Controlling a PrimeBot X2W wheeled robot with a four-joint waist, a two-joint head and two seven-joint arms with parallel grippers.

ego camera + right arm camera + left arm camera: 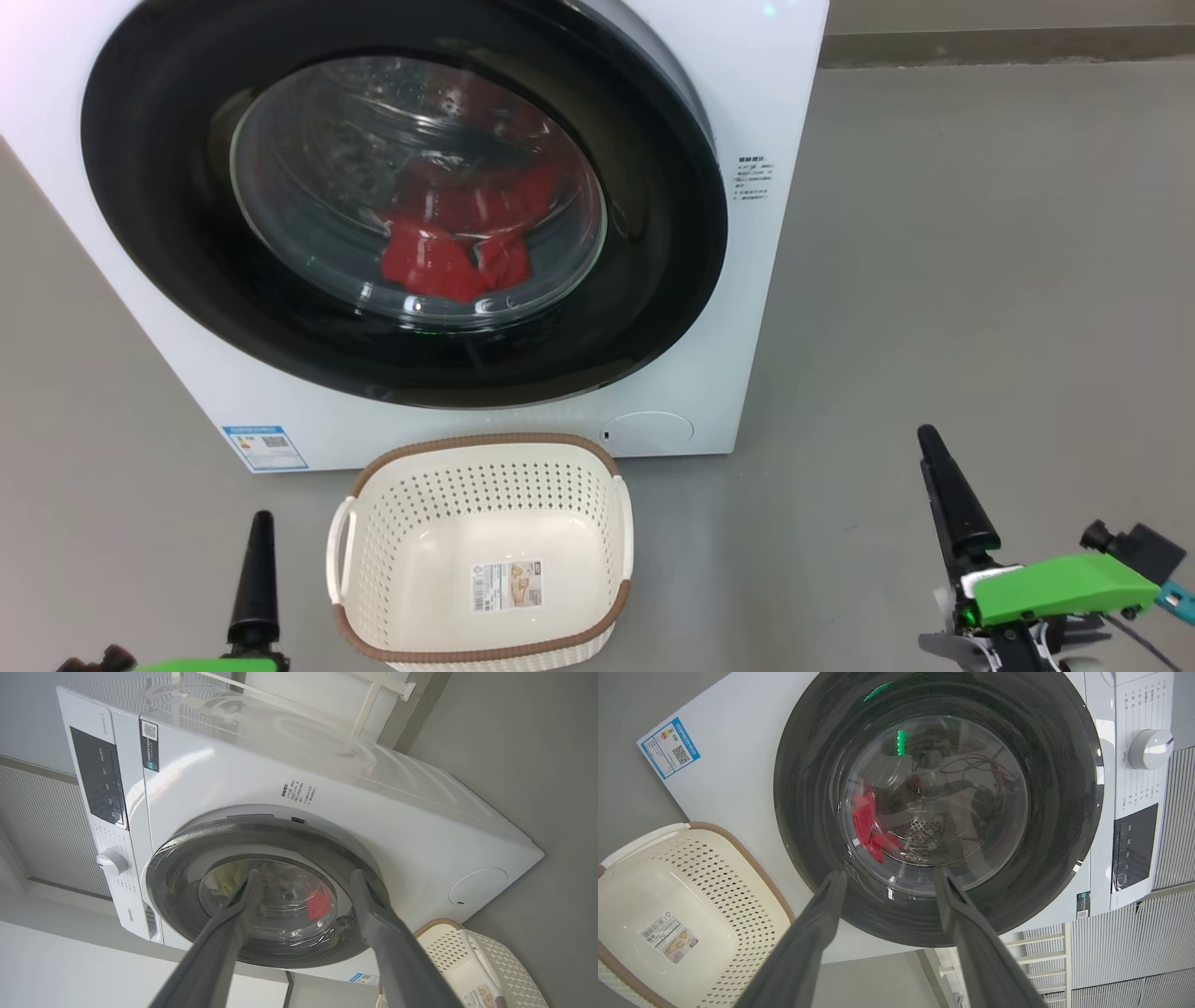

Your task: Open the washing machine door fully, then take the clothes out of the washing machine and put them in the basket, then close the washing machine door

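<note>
Head looks down, wrists look forward; all share the washing machine door (411,201).

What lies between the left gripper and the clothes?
The washing machine door: in the left wrist view its glass bowl covers the clothes beyond the left gripper.

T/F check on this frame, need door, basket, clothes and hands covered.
1. The washing machine door covers the opening. True.
2. The basket stands on the floor in front of the washing machine. True.
3. The red clothes lie in the basket. False: they are inside the machine, behind the door's glass; the basket holds only its paper label.
4. The left hand grips the door's rim. False: it and the right hand are open, holding nothing, short of the door.
</note>
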